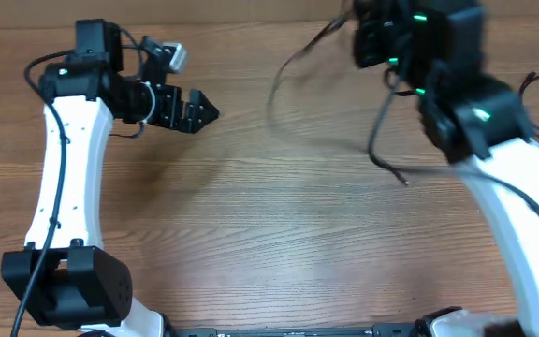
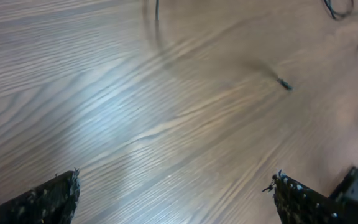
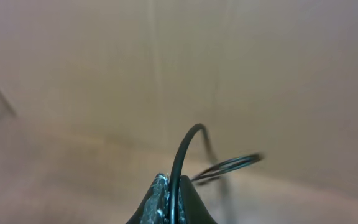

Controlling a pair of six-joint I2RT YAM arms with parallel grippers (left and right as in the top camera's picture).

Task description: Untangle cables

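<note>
Between the jaws of the clenched right gripper [image 3: 171, 190] sits a cable [image 3: 184, 138], seemingly mid-pull. Next, the empty, spread left gripper [image 1: 202, 110] should pin its tail.

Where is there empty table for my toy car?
The bare middle of the table is free, between the left end effector and the cables. Top right is crowded: the cables hang from the right end effector there.

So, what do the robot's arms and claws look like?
The left arm and the right arm have white links, black joints, and black wires running along them; the right arm also shows small green lights. The left claw and the right claw are black, with rough-textured fingers.
</note>
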